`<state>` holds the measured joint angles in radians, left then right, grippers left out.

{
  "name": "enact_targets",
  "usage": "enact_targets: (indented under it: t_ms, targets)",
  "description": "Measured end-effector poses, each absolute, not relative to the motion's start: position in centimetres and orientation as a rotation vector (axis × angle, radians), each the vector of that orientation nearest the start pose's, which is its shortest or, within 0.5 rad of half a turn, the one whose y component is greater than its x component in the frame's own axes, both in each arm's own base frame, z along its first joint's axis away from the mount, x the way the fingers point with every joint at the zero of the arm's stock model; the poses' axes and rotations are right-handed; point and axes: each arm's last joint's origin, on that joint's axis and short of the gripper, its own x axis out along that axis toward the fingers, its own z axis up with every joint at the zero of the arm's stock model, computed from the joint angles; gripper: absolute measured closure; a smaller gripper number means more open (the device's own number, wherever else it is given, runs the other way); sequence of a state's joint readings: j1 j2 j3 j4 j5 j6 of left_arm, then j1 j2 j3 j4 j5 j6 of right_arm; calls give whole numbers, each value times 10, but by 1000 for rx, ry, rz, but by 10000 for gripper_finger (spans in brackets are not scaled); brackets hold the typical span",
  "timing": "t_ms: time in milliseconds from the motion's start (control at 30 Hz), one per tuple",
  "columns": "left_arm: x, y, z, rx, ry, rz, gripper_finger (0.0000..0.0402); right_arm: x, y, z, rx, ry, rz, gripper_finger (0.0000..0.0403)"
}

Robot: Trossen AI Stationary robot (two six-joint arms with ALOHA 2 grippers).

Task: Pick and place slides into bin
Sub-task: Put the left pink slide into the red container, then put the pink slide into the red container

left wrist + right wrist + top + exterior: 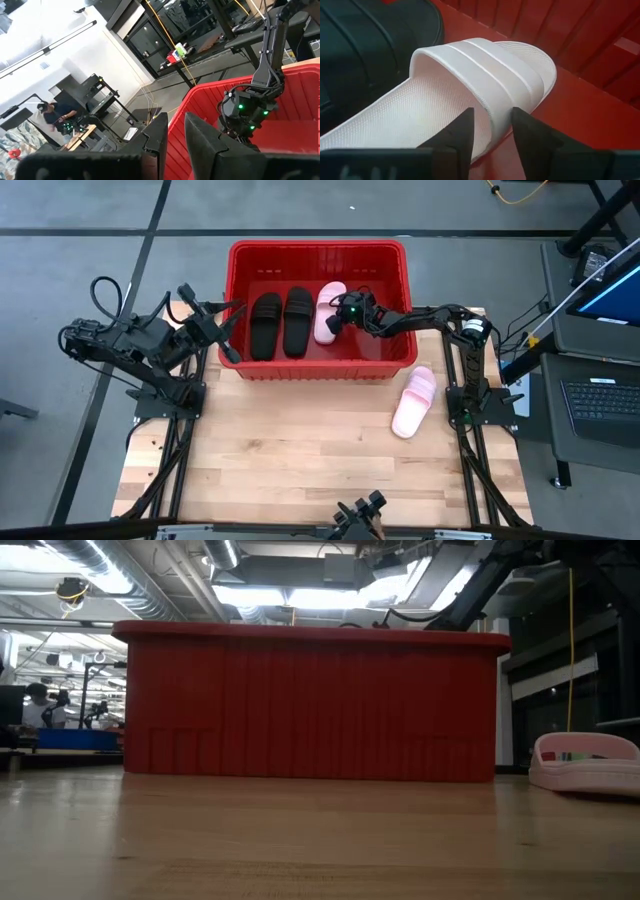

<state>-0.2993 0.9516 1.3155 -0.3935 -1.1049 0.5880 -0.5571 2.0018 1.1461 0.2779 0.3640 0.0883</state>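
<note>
The red bin (318, 370) stands at the table's far middle. Two black slides (266, 325) (298, 321) lie side by side on its floor. A pale pink slide (328, 315) lies to their right in the bin, strap up. My right gripper (343, 312) reaches into the bin and is partly open at this slide (470, 75). A second pink slide (414, 402) lies sole down on the table, right of the bin; it also shows in the low view (585, 762). My left gripper (232, 320) waits outside the bin's left wall, its fingers (162, 135) a narrow gap apart and empty. My right gripper holds its two fingers apart by the pink slide's strap. The fingers come from the bin's right side, slanting down. The slide lies along the bin floor (590, 100) beside a black slide (365, 45).
The bin's right half has bare floor beyond the pink slide. The bin's tall front wall (310, 705) hides its inside in the low view. Bare wooden table (300, 450) lies in front of the bin. A person shows far off in the room (55, 112).
</note>
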Motion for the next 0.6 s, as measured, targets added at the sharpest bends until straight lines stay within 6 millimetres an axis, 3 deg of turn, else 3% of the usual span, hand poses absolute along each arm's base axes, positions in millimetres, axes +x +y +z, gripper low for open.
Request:
enact_targets:
  t_ms: [233,600]
  targets:
    - [156,-21,459,575,260,776,341,346,-228,150,143,549,-923,245]
    - [156,-21,459,575,259,776,341,339,-224,191,109,473,-924,234]
